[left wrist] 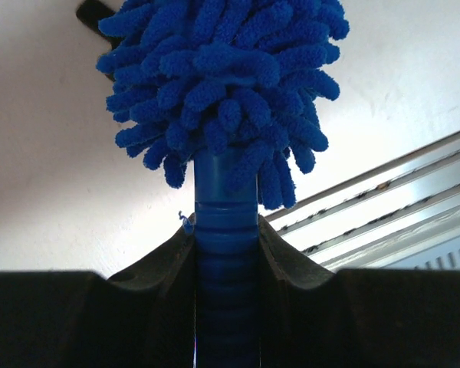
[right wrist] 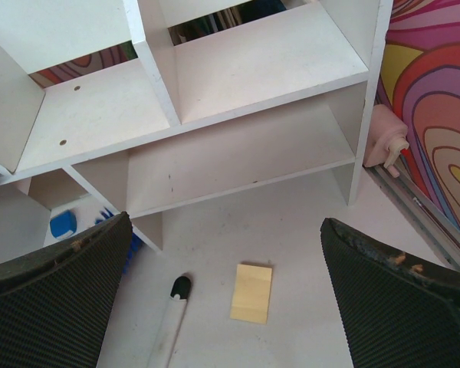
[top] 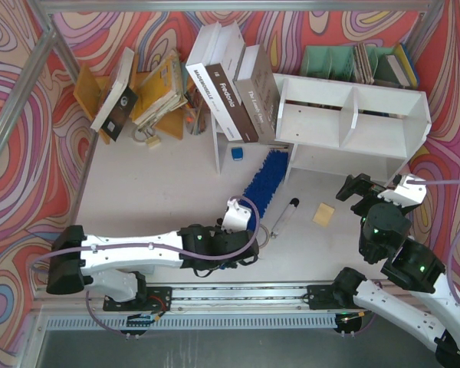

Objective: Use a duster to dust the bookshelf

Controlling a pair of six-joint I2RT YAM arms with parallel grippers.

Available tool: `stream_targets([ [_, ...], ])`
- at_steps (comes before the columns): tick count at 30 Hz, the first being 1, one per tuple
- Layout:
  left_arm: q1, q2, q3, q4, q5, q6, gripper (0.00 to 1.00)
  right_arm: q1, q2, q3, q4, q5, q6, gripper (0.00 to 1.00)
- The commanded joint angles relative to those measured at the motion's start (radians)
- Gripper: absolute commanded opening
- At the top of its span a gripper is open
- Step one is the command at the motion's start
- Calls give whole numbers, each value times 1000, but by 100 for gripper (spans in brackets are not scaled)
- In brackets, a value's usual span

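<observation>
Left end effector (left wrist: 226, 253) pinches the duster (left wrist: 222, 84) handle, its end hidden between the pads (left wrist: 138, 307); right end effector (right wrist: 226, 226), spread, faces the bookshelf (right wrist: 157, 73).

Only book spines carry lettering. On the tall white book (top: 224, 90) leaning at the nine o'clock side of the bookshelf (top: 322, 90), a large white word on a dark brown spine starts "Fred", its ending unclear; a smaller line of capitals beside it is too fine to read. The brown book (top: 257, 96) next to it bears pale lettering beginning "The", the rest illegible.
</observation>
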Motion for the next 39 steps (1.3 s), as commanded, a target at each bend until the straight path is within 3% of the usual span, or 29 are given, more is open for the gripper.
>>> stream_targets([
  [1, -8, 30, -40, 8, 72, -6, 0, 7, 8, -7, 8, 18, 0, 99],
  [7, -12, 19, -10, -4, 24, 22, 0, 7, 9, -7, 8, 20, -3, 99],
  [20, -12, -197, 68, -49, -184, 151, 0, 7, 11, -7, 10, 17, -2, 99],
  [39, -12, -43, -49, -37, -63, 25, 0, 7, 8, -7, 10, 18, -2, 99],
])
